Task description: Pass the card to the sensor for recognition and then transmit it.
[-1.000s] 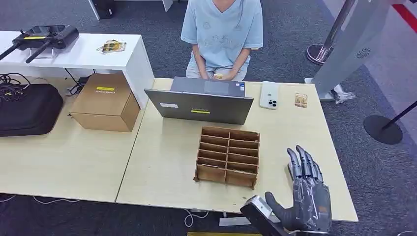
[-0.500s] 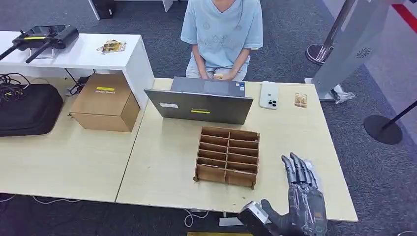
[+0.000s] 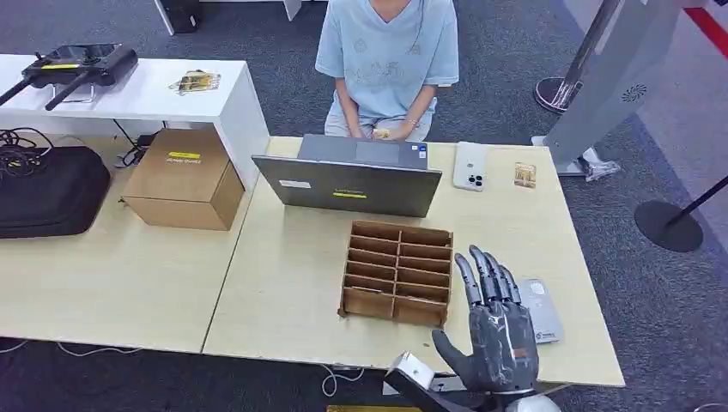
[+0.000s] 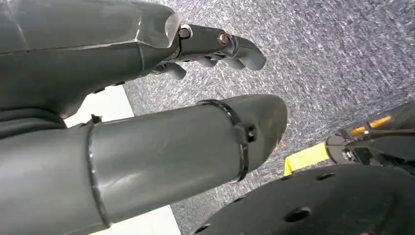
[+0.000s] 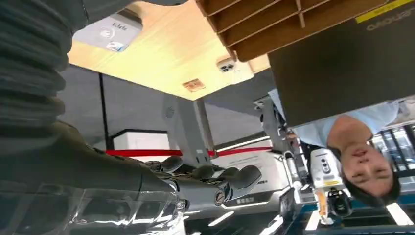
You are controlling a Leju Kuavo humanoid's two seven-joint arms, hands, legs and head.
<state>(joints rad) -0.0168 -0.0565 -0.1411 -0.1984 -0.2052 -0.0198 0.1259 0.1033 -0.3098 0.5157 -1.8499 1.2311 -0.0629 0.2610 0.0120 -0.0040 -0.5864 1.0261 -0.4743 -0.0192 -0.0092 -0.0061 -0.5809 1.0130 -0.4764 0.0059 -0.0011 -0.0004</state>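
A small orange-brown card (image 3: 524,175) lies flat at the far right of the table, beside a white phone (image 3: 470,166); the right wrist view shows the card (image 5: 194,84) too. A flat grey sensor pad (image 3: 539,310) with a small logo lies near the table's front right edge and appears in the right wrist view (image 5: 108,31). My right hand (image 3: 494,330) is raised over the front edge, just left of the pad, fingers spread and straight, holding nothing. My left hand (image 4: 171,122) hangs over grey carpet, holding nothing.
A wooden slotted organizer (image 3: 397,273) stands just left of my right hand. Behind it a grey laptop (image 3: 348,184) faces a seated person (image 3: 388,60). A cardboard box (image 3: 182,176) and black bag (image 3: 47,189) sit on the left table. Stanchion bases (image 3: 670,226) stand at the right.
My right hand has slid left and slightly down toward the organizer, uncovering the grey sensor pad it was over. Card, phone and person have not moved.
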